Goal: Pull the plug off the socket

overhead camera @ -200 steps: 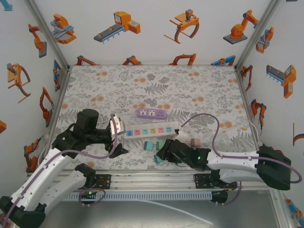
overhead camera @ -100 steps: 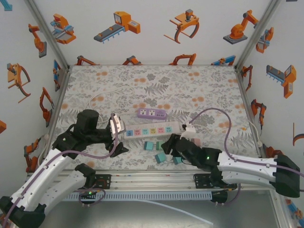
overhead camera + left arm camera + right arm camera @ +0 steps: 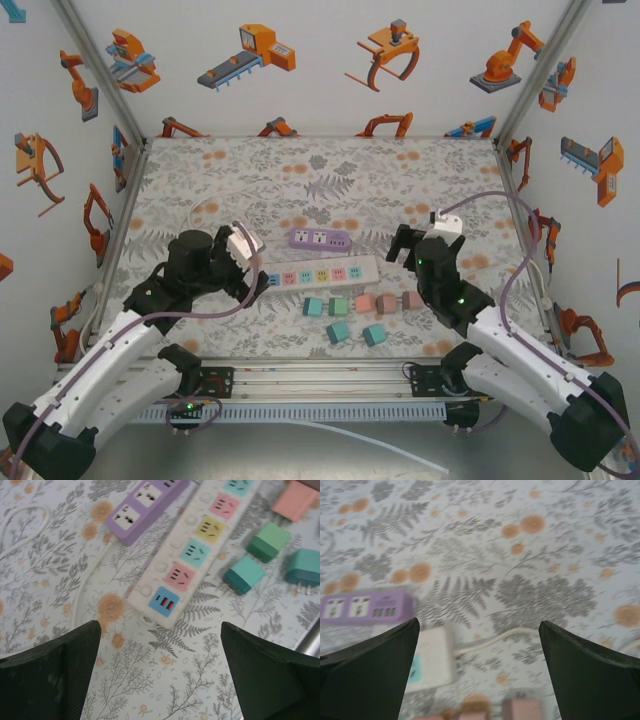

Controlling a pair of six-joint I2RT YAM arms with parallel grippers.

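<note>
You're hovering both arms with nothing held. Left jaws are standing wide apart over the USB end of the white power strip (image 3: 195, 555), and right jaws are standing wide apart near its cord end. The plugs (image 3: 338, 331) are lying loose on the desk (image 3: 330, 170) just in front of the strip. Every visible socket is looking empty, so pulling seems done.

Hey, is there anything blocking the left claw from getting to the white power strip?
Nothing visible does. The left claw hangs open over bare table at the end of the white power strip; the loose plugs lie beside the strip, off that path.
</note>
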